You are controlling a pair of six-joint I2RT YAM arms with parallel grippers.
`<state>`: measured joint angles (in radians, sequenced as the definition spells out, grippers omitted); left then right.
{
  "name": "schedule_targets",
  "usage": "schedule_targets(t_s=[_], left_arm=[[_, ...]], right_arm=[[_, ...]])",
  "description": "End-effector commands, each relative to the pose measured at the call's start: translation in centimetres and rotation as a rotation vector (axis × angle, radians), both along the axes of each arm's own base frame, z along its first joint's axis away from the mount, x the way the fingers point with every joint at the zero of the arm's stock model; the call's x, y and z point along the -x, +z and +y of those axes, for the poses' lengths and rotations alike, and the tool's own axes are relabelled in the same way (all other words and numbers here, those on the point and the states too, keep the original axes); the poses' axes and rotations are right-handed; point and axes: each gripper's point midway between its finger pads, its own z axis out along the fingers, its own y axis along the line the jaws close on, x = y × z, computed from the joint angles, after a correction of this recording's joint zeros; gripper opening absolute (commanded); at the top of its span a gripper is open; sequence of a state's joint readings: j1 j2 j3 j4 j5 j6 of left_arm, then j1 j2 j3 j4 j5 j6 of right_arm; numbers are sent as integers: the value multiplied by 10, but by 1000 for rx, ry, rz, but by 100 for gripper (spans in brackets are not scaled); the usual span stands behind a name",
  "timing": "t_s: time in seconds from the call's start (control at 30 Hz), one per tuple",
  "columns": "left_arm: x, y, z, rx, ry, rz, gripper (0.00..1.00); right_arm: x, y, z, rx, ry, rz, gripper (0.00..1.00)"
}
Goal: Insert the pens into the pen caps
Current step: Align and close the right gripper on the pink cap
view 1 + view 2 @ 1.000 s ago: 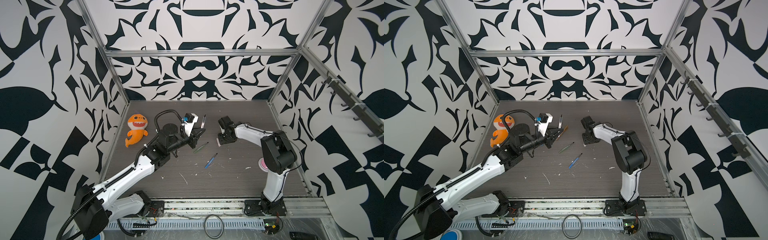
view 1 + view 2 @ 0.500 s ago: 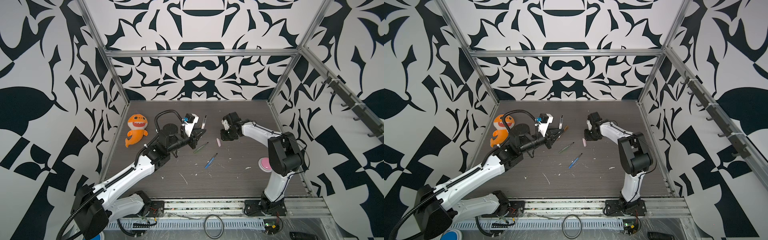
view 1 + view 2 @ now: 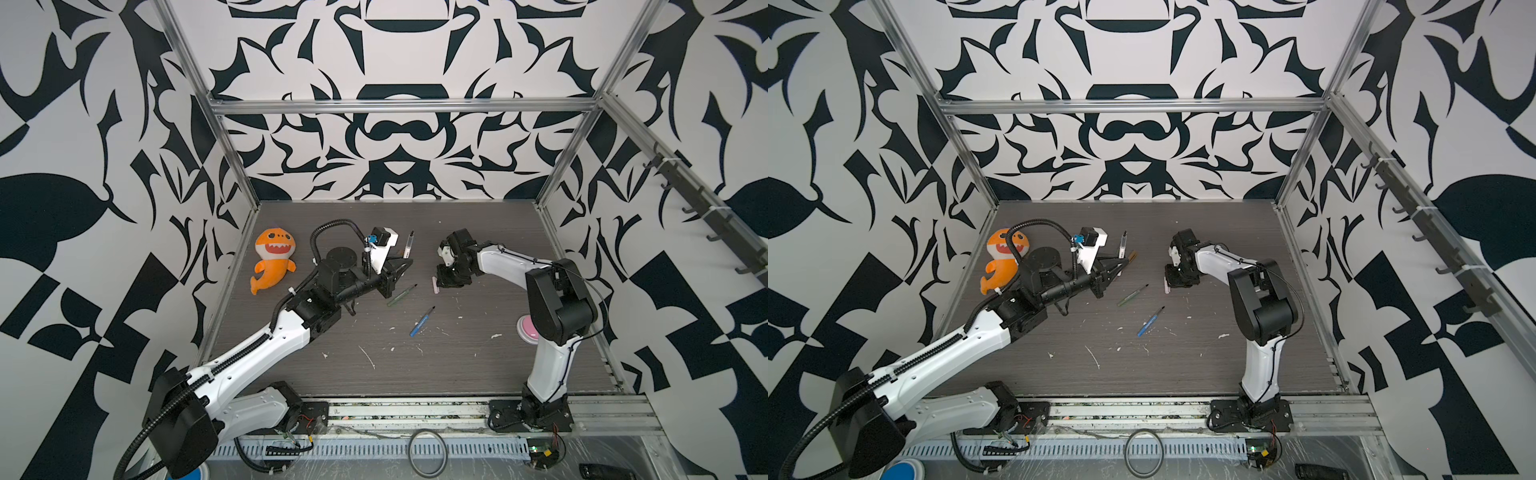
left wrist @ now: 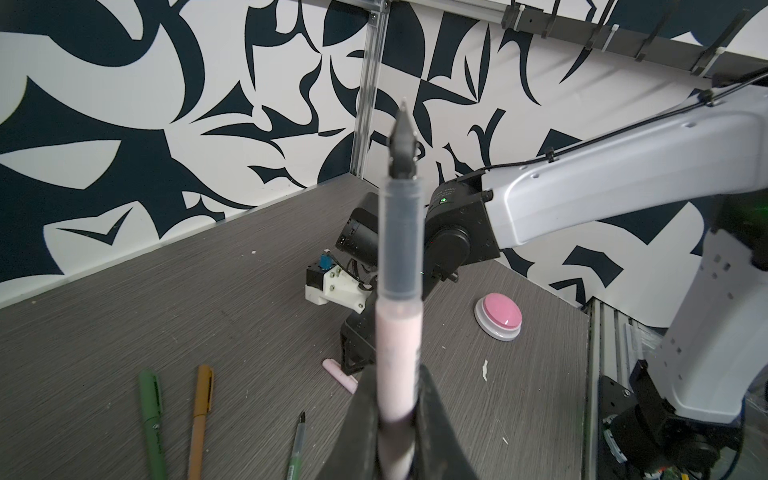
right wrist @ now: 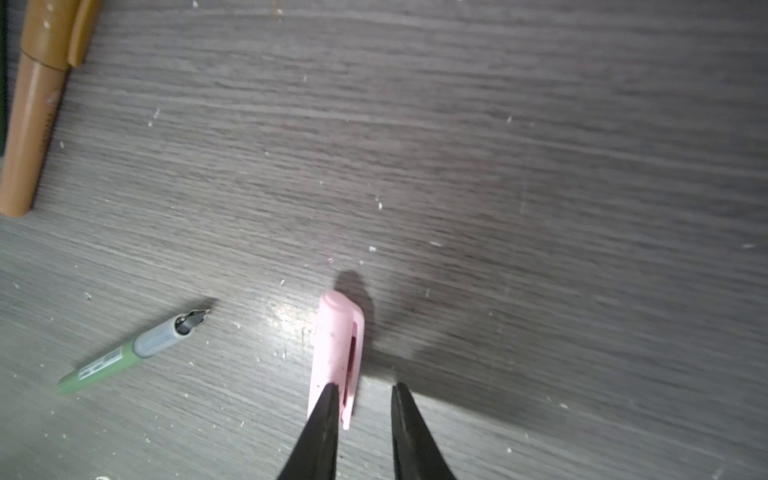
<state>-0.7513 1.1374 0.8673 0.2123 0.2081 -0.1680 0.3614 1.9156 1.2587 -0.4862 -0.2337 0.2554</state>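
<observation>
Pen (image 4: 399,291) gripped in left tool (image 4: 397,374), end hidden | right tool (image 5: 365,386) narrow, empty, overlapping pink cap (image 5: 336,345)

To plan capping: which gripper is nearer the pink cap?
Right. The right gripper is at the pink cap, one fingertip over it; the left gripper, holding the pink pen, is clearly apart.

The left arm (image 3: 266,349) stretches far and rightward, its left pincer (image 3: 400,268) raised and clamped on a pink pen (image 4: 399,332). The right arm (image 3: 498,259) bends left, its right pincer (image 5: 365,386) lowered with jaws slightly apart.
</observation>
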Motion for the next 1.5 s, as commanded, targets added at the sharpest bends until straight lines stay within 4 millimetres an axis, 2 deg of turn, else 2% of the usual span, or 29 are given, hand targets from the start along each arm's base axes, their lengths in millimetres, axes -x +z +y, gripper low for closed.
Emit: schedule_targets(t_s=[0.0,0.17,0.5,0.93,1.47], left_arm=[[1,13,-4,31,-19,-14,6],[1,13,-5,29,-24,-14,6],[2,13,-6,29,-30,-12,6],[2,13,-6,29,-31,-10,6],[2,14,-5,32,-28,-16,6]], right_arm=[[-5,23,9,-61,1,-61,26],[-7,17,16,-92,4,-38,26],[-8,5,9,-44,-15,-21,21],[-5,-6,9,-38,-22,10,23],[-8,-9,18,-6,-26,5,19]])
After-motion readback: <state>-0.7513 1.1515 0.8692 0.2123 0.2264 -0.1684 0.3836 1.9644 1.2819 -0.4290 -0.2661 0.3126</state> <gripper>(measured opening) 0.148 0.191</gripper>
